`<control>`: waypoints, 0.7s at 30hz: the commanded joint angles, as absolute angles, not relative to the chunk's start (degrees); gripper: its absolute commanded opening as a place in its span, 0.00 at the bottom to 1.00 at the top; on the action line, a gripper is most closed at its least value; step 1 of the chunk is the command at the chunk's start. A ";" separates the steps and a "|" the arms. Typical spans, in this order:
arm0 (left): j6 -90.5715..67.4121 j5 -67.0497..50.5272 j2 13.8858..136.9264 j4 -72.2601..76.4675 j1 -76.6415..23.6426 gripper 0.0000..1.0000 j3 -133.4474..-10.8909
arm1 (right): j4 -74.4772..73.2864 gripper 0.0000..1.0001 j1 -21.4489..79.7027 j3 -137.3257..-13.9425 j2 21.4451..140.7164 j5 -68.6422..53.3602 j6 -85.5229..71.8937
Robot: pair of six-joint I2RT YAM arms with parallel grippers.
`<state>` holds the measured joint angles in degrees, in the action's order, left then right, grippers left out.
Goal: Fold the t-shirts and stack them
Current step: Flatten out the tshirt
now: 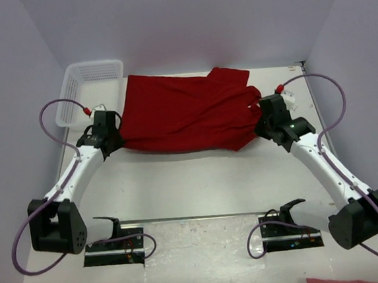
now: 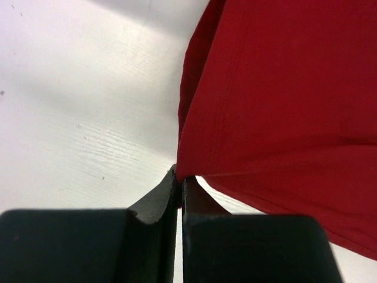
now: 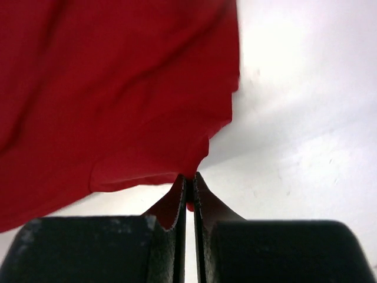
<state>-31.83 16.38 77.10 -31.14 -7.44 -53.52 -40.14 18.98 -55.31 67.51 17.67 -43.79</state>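
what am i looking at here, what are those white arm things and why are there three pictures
These are two robot arms bolted at the near edge of a white table. The wide picture comes from a fixed camera above and behind them. The other two come from small cameras on each arm's wrist, so the black shapes at the bottom of those are that arm's own pinching tool. On the table lies a dark red t-shirt, spread out and rumpled, with a white mesh basket at the far left corner. The left tool is shut on the shirt's left edge, and the right tool is shut on its right edge.
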 commanded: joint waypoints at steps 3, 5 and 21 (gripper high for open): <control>-29.62 18.29 64.02 -31.47 -9.23 0.00 -55.63 | -39.03 0.00 19.16 -67.31 64.17 23.21 -32.54; -28.66 16.53 60.75 -31.12 -9.49 0.00 -56.42 | -37.79 0.00 19.16 -71.26 63.46 22.50 -29.63; -17.67 8.61 57.12 -30.05 -9.67 0.00 -72.50 | -40.34 0.00 19.07 -105.19 66.18 23.73 -7.56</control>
